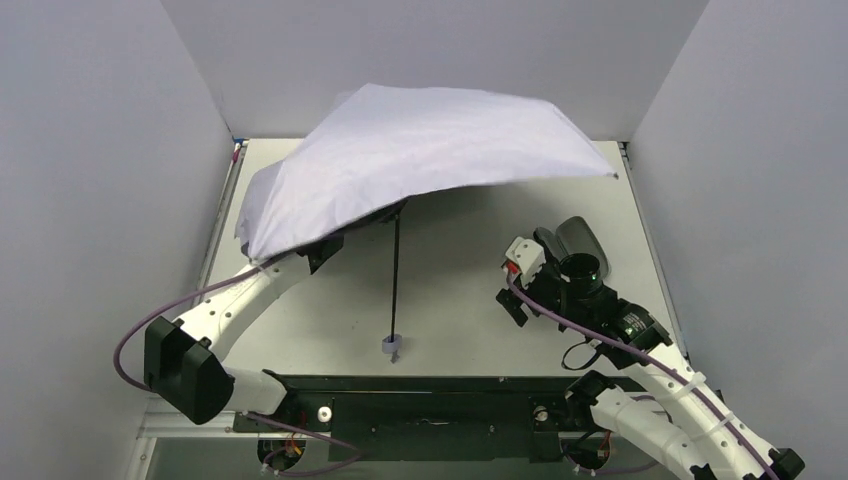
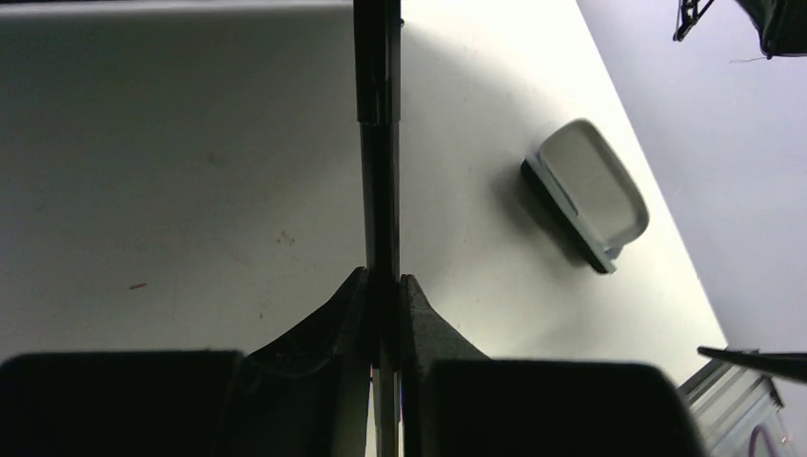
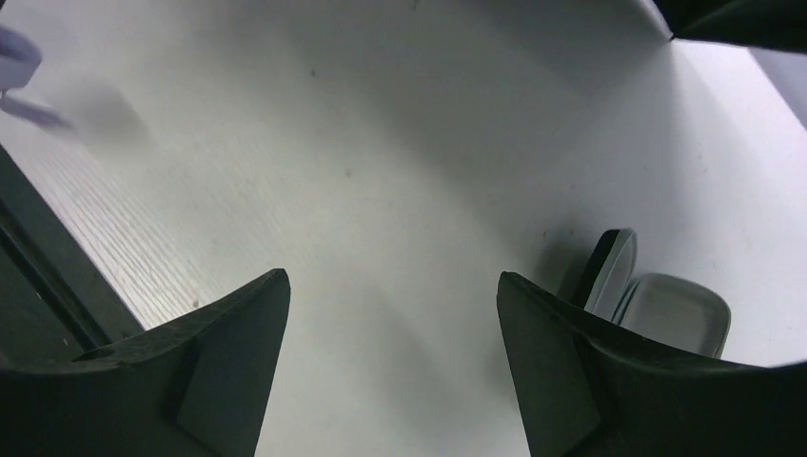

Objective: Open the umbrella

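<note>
— Well, how far along is it from where you sit?

— Nearly done, I'd say. The umbrella has its pale canopy spread wide over the back of the tabletop. It is tilted, with the black underside showing only at the near rim. The thin black shaft runs from under it toward me, and the small pale handle sits close to the near edge.

— Who has hold of it?

— My left gripper. On its wrist camera the fingers are clamped right onto the shaft, with no gap. From above, that gripper is hidden beneath the canopy, so the wrist view is all I go by.

— And the right?

— The right gripper is spread wide with nothing between its jaws, only tabletop visible in the gap. It is off to the right of the shaft, apart from the umbrella.

— So what's left?

— Little, by my judgement. The opening itself looks accomplished. What I can't see is whether the runner has latched at the top of the shaft, because that joint is hidden under the fabric. If it hasn't, the canopy could sag once I let go. I'd check that, then release the shaft.

— Anything else down there?

— A small pale rounded object lies on the tabletop beside the right gripper. I can't tell what it is.
</note>
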